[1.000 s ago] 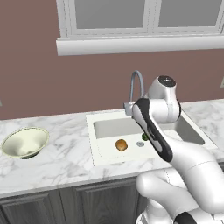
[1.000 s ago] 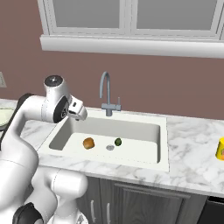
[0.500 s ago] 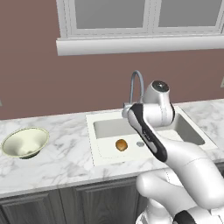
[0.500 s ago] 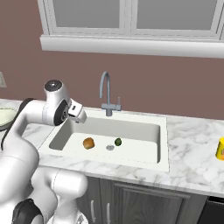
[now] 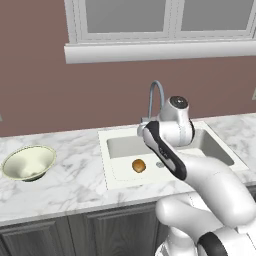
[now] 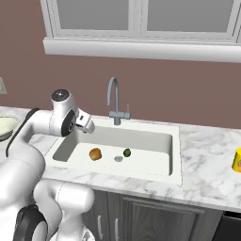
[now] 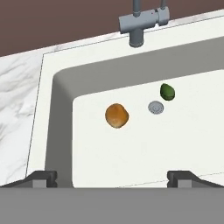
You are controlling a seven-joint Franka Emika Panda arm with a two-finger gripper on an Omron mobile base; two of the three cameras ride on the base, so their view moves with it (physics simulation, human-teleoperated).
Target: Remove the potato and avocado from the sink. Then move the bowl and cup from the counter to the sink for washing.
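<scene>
A white marble counter [image 6: 207, 174] with grey veins holds a smooth white rectangular sink [image 7: 144, 144]; inside lie one rounded orange-brown potato [image 7: 117, 115] and one smaller dark green avocado [image 7: 167, 92], either side of the round grey drain [image 7: 155, 107]. On the counter sit one wide, shallow cream bowl [image 5: 29, 162] left of the sink and one small yellow cup [image 6: 236, 160] at the right. The gripper [image 7: 112, 177] hangs above the sink's left side, jaws spread wide, holding nothing.

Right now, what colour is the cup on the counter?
Yellow-orange; the cup shows best in the right base view.
</scene>
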